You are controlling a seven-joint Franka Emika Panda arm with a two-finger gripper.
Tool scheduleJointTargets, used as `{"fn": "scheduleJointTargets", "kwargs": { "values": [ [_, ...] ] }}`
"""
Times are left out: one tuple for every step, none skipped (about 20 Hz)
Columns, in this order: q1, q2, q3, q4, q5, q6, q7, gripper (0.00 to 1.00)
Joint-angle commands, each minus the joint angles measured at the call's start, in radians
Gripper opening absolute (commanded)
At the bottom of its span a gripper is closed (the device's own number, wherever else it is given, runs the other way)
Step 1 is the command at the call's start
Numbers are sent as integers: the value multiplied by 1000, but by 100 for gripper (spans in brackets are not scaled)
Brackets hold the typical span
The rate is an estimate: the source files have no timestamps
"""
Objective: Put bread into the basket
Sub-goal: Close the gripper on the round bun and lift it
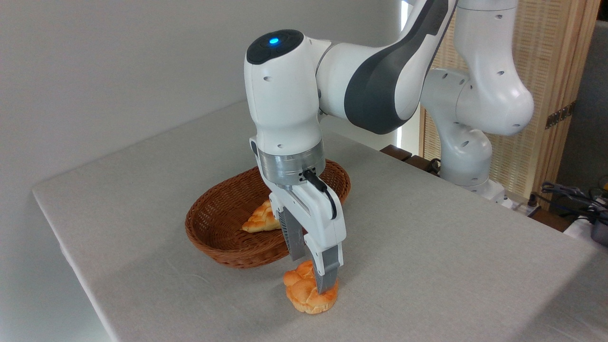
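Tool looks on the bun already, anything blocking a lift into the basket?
Probably not. The tool straddles the bun on the table, the basket sits right behind it, and only a braided loaf lies inside, leaving room.

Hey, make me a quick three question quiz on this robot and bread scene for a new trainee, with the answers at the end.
1. True or false: the bun already lies inside the basket.
2. Which thing is in the basket now? A) a braided loaf B) a cup C) nothing
3. Where does the gripper stand relative to the bun?

Key
1. False. The bun is on the table, just in front of the basket.
2. A. The loaf lies in it, partly hidden by the gripper.
3. Right over it, with a finger on either side of the bun; it is not squeezing yet.
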Motion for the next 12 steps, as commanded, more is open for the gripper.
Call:
{"fn": "scheduleJointTargets", "kwargs": {
  "values": [
    [-7,-10,11,-22,0,25,28,100],
    [-9,-7,11,-23,0,25,28,100],
    [-9,-7,11,-29,3,31,28,100],
    [-9,-7,11,-36,26,45,28,100],
    [-9,-7,11,-46,48,58,28,99],
    [-9,-7,11,-54,53,69,22,97],
    [-9,-7,11,-54,53,81,15,89],
    [-9,-8,11,-54,53,89,13,86],
    [-9,-10,11,-54,53,89,13,83],
    [-9,-10,11,-54,53,89,13,75],
    [-9,-10,11,-54,53,89,12,65],
    [-9,-8,11,-54,53,89,12,55]
  ]
}}
